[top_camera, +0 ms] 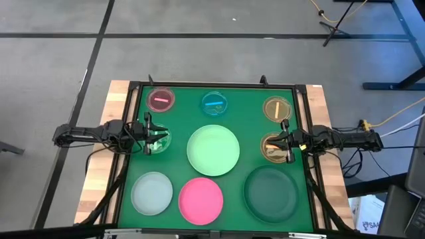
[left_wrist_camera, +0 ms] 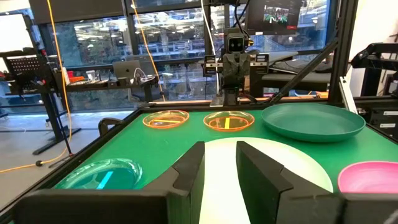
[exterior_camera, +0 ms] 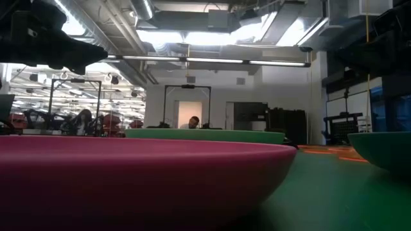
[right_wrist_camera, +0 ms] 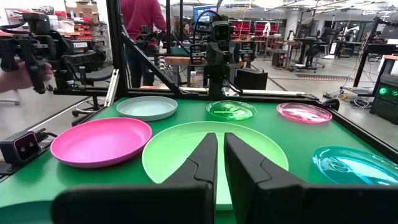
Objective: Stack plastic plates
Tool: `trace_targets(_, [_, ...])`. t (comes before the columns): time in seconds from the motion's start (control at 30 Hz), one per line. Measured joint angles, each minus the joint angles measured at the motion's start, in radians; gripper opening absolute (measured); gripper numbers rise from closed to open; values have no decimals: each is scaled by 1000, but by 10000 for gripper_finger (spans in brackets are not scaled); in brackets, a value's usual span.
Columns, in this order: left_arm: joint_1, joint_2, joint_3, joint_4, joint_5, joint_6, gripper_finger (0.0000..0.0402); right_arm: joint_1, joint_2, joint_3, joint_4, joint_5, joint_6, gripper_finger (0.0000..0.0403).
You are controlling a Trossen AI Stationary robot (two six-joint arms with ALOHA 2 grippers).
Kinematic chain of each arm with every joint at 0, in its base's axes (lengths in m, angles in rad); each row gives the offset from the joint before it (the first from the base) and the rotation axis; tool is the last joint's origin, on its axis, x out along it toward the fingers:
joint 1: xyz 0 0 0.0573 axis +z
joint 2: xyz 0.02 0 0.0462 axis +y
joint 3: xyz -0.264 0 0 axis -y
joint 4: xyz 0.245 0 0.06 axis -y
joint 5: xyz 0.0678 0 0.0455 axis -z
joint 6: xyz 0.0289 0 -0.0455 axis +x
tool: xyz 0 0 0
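Left gripper [top_camera: 154,135] over small green plate [top_camera: 158,139], right gripper [top_camera: 284,147] over amber plate [top_camera: 272,147] (left fingers parted, right shut).

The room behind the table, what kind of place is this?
Probably a robotics lab or workshop: exposed ceiling ducts and strip lights overhead, workbenches with monitors and a laptop, and a person standing among more equipment.

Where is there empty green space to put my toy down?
Bare mat shows between the small pink plate, the blue plate and the light green plate. It is crowded on the right, where the right gripper hangs over an amber plate.
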Motion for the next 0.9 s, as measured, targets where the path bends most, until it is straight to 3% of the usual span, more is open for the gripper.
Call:
trace_targets(0.37, [0, 0, 0, 1, -1, -3, 85, 0, 0, 0, 1, 20, -58, 24])
trace_targets(0.5, [0, 0, 0, 1, -1, -108, 85, 0, 0, 0, 1, 18, -67, 24])
trace_targets(0.7, [0, 0, 0, 52, -79, -86, 85, 0, 0, 0, 6, 24, -80, 24])
trace_targets(0.9, [0, 0, 0, 99, -86, -69, 85, 0, 0, -1, 109, 140, -101, 24])
